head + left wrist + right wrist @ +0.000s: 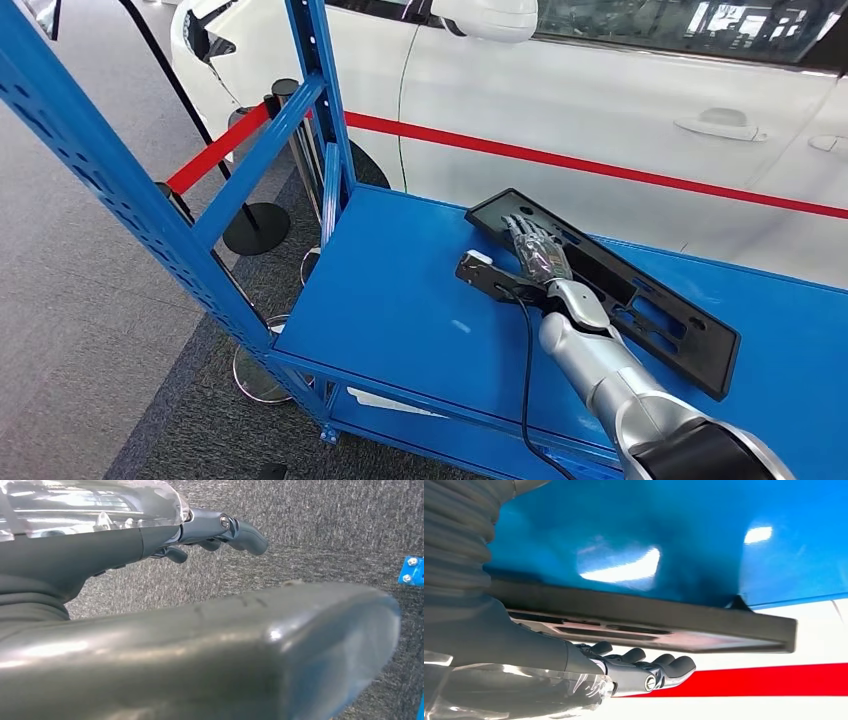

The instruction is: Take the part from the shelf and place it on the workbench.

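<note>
The part (pixel 640 300), a long black frame, lay flat on the blue shelf (pixel 400 290), running toward its far edge beside the white car (pixel 600 110). The right hand (pixel 537 250) hovered over the part's far end, fingers (pixel 664 665) extended and released, grasping nothing. The left hand (pixel 220 530) hung over grey carpet (pixel 325 525), fingers loosely curled, empty.

The head view looks down from high over the blue shelf (pixel 400 290) toward a white car (pixel 620 110). The right wrist view sits close, sharing shelf and car. The left wrist view faces grey carpet (pixel 325 535).
</note>
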Controlling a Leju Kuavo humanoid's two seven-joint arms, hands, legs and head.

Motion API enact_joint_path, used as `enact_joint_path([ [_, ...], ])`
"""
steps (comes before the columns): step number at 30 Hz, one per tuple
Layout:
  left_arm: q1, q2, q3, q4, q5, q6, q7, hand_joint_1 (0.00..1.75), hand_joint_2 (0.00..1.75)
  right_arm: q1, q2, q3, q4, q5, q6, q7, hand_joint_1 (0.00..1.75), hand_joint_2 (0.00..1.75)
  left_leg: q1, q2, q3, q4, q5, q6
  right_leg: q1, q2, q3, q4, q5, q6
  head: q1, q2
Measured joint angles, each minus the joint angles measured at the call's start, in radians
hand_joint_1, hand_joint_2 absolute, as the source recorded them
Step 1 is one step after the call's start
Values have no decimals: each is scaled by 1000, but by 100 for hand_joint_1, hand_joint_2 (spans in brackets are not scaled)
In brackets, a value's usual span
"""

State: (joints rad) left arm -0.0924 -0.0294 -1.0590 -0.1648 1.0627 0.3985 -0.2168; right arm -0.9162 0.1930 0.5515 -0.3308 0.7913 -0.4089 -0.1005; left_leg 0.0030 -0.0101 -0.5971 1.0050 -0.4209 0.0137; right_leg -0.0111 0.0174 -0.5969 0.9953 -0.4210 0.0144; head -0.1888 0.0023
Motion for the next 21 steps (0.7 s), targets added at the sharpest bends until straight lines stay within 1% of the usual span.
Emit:
enact_joint_path([
  [9,0,0,-1,0,-4,-22,-29,0,0,12,-1,-13,-26,4,-1,-17,0,175,0,0,0,0,0,0,0,0,-1,0,0,0,0,0],
  [13,0,0,-17,0,-19,-24,-34,0,175,16,-2,-15,-29,10,-2,-17,0,175,0,0,-1,0,0,0,0,0,-1,0,0,0,0,0],
  [21,0,0,-35,0,-24,-14,-47,0,175,22,-5,-21,-36,24,-8,-9,0,175,0,0,-1,0,0,0,0,0,-1,0,0,0,0,0],
])
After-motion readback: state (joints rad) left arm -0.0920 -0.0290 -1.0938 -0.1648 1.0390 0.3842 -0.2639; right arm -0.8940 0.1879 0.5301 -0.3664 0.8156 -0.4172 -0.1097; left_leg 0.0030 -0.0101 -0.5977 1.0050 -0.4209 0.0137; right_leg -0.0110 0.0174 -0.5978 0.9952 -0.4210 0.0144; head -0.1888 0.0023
